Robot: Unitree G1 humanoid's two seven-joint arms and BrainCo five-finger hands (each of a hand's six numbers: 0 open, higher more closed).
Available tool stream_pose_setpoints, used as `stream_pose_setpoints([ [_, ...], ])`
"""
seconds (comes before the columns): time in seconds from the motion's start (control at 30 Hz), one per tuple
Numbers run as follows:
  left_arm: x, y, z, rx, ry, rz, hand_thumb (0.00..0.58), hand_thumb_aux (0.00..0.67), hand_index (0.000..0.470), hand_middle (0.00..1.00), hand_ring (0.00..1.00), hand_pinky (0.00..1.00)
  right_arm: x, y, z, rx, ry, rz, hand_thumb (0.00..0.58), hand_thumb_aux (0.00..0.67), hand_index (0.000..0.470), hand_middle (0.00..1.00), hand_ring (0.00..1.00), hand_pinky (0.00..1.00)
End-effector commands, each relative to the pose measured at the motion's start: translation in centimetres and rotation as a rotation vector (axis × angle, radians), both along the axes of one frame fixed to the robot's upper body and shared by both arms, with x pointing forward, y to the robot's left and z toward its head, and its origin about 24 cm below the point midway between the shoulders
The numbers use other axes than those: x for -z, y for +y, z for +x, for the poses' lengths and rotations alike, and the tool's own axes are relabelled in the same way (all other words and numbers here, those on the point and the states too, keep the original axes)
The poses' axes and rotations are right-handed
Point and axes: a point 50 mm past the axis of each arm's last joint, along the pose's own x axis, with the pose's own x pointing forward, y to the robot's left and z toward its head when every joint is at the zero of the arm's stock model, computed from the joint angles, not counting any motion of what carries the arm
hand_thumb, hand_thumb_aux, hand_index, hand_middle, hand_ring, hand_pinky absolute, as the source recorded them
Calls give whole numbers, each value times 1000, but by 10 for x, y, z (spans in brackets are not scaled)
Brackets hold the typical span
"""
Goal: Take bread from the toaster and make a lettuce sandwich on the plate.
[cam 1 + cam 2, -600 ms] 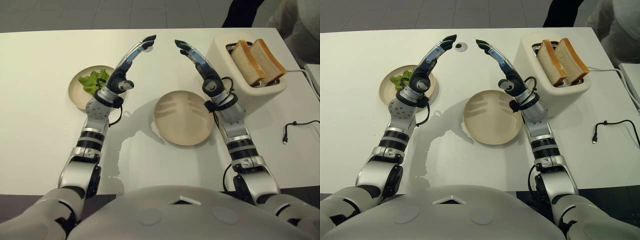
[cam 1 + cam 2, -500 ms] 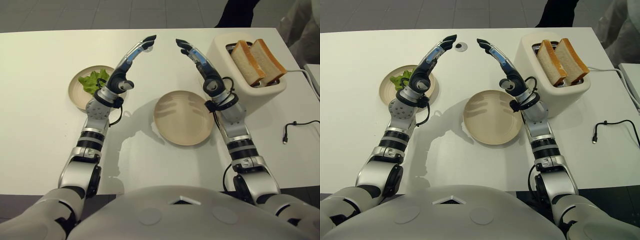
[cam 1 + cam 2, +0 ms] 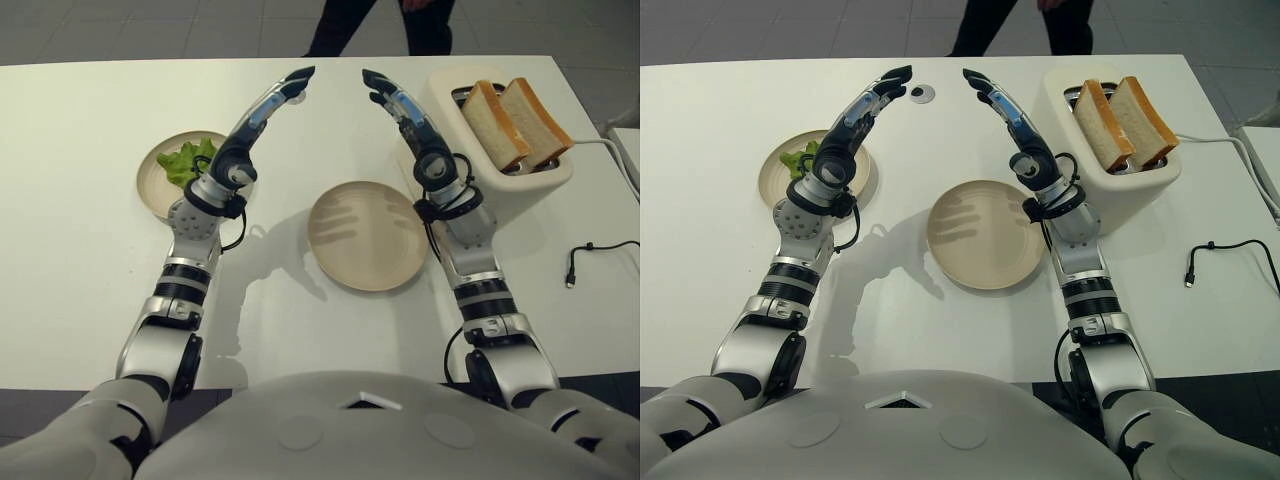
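Left eye: toaster (image 3: pixel 500 165) at far right of table (image 3: pixel 80 120). 2 bread slices (image 3: pixel 492 122) upright in slots, parallel, long axes far-left to near-right. 1 plate (image 3: pixel 368 235) centre. Left hand (image 3: pixel 262 112) and right hand (image 3: pixel 410 120) are stretched flat, holding nothing, fingertips angled inward beyond the plate.
Right eye: 1 lettuce (image 3: pixel 800 158) pile on 1 small plate (image 3: pixel 775 185), far left.

A white bench (image 3: pixel 80 200) carries a round beige plate (image 3: pixel 367 235) near its middle. Left of that plate and a little farther back sits a smaller plate (image 3: pixel 150 185). Right of the plate and farther back stands a cream toaster (image 3: pixel 545 175), with a white cord (image 3: pixel 600 143) trailing rightward. Well right of the plate lies a loose dark cable (image 3: pixel 590 247). Behind the plate is a small round disc (image 3: pixel 922 94).
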Motion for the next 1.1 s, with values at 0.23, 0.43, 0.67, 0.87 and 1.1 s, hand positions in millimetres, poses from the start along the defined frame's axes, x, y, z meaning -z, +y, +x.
stream_pose_setpoints([
  [0.23, -4, 19, -3, -85, -38, 50, 0, 0, 0, 0, 0, 0, -77, -44, -41, 64, -266, -248, 0, 0, 0, 0, 0, 0],
  [0.43, -11, 25, -4, -98, -60, 48, 0, 0, 0, 0, 0, 0, -86, -131, -27, 508, -174, -494, 0, 0, 0, 0, 0, 0],
  [0.67, -9, 24, -3, -97, -54, 70, 0, 0, 0, 0, 0, 0, -66, -184, -18, 771, 2, -703, 0, 0, 0, 0, 0, 0],
  [0.87, -8, 24, -4, -89, -46, 81, 0, 0, 0, 0, 0, 0, -40, -198, -15, 806, 137, -828, 0, 0, 0, 0, 0, 0],
  [1.1, -5, 25, -6, -87, -40, 102, 0, 0, 0, 0, 0, 0, -14, -185, -17, 667, 246, -890, 0, 0, 0, 0, 0, 0],
])
